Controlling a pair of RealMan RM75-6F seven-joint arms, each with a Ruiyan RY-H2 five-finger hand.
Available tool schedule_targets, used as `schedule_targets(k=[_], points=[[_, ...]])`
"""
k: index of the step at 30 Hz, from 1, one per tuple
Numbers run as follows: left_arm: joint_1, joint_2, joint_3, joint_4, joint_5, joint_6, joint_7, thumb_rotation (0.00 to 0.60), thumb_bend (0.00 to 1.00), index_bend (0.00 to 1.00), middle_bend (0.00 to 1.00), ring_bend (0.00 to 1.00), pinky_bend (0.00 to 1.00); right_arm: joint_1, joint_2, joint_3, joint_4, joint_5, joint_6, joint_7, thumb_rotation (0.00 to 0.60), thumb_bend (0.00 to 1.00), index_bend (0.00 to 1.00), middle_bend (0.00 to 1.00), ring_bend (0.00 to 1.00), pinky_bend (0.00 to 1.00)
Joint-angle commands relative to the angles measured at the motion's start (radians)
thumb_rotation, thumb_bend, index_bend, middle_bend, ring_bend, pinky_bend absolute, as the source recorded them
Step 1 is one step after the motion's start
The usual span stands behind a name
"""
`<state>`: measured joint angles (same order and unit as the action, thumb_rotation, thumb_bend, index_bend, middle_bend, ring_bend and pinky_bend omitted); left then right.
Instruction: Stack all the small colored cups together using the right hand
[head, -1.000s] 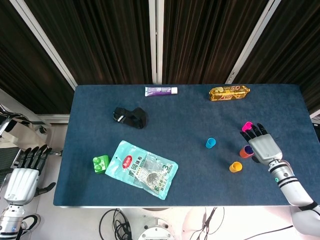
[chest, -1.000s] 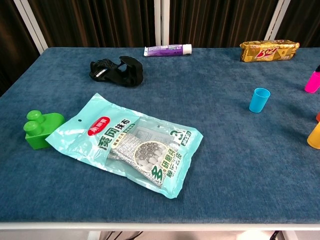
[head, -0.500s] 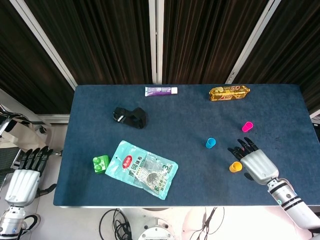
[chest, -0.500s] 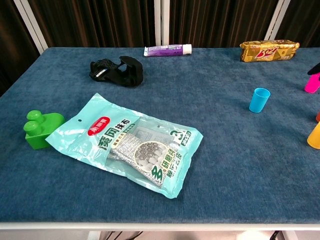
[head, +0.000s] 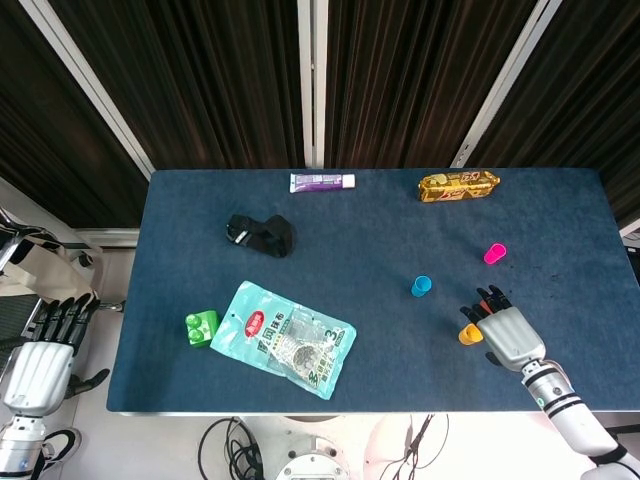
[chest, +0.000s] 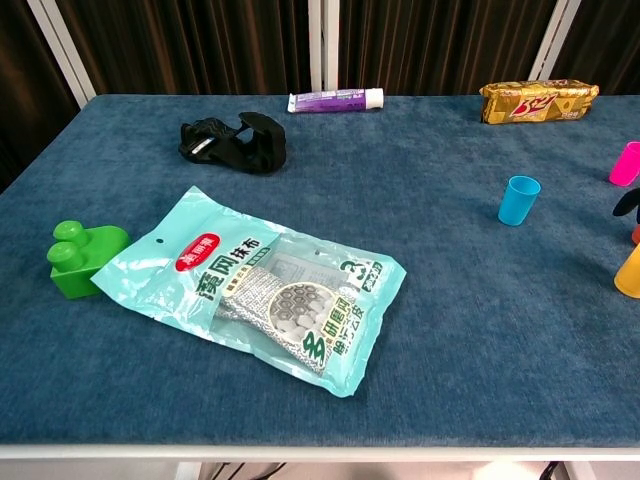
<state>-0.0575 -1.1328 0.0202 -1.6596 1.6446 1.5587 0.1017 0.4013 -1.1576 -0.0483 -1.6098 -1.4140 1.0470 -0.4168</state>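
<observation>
My head camera looks steeply down from high up, taking in the whole table (head: 300, 380). My chest camera sits low and close at the near edge, facing across the same table (chest: 440, 400).

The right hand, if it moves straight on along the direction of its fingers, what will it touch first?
Probably the orange-red cup, mostly hidden at the fingertips of the right hand. The yellow cup sits beside its left edge, not ahead. Depth is unclear.
</observation>
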Motion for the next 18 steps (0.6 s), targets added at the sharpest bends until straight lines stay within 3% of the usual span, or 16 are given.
schedule_targets(k=[1, 18], points=[[-0.001, 0.000, 0.000, 0.001, -0.002, -0.004, -0.003, 0.600, 0.06, 0.04, 0.00, 0.00, 0.00, -0.003, -0.028, 0.010, 0.013, 0.018, -0.003, -0.006, 0.600, 0.10, 0.23, 0.29, 0.00, 0.00], [-0.011, -0.004, -0.002, 0.017, -0.010, -0.023, -0.033, 0.600, 0.06, 0.04, 0.00, 0.00, 0.00, 0.006, -0.094, 0.022, 0.063, 0.031, -0.011, -0.007, 0.600, 0.15, 0.40, 0.42, 0.06, 0.00]])
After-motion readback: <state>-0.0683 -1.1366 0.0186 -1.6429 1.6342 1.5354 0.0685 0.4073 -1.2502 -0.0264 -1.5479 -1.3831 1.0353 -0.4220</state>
